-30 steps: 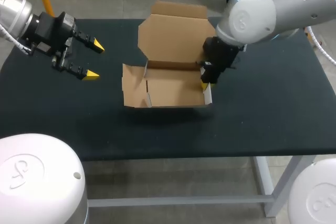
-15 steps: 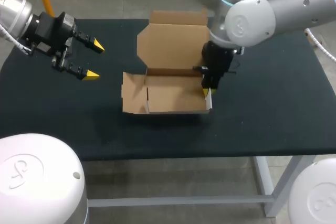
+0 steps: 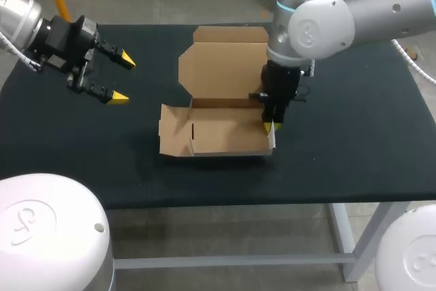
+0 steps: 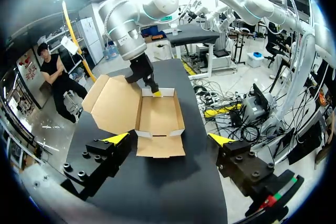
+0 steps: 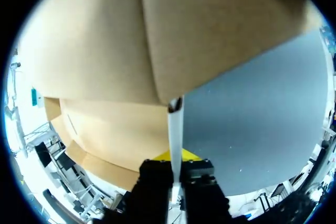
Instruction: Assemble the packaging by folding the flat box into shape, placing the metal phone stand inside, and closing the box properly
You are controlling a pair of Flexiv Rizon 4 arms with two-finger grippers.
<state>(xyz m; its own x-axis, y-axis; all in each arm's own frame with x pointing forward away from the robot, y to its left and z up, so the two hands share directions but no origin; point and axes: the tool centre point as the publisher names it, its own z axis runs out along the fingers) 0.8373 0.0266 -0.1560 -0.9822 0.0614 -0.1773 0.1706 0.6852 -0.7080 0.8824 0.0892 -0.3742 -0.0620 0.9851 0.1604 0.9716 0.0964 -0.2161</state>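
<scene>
The brown cardboard box [image 3: 225, 131] lies open in the middle of the black table, its lid [image 3: 228, 66] leaning back toward the far side. My right gripper [image 3: 271, 126] points down at the box's right side flap [image 5: 176, 121] and is shut on its thin edge. In the right wrist view the flap runs straight between the fingers [image 5: 157, 177]. My left gripper [image 3: 124, 78] hangs open over the table's left part, well apart from the box [image 4: 160, 116], with nothing between its yellow tips [image 4: 118, 139]. No metal phone stand shows in any view.
The box's left side flap [image 3: 174, 124] lies spread outward on the black table [image 3: 354, 148]. My right arm [image 4: 131, 30] rises over the box's far right corner.
My right arm's wrist swung toward the near side while its tips kept hold of the right flap. The box turned slightly and sits squarer to the table edge. My left arm stayed still.
</scene>
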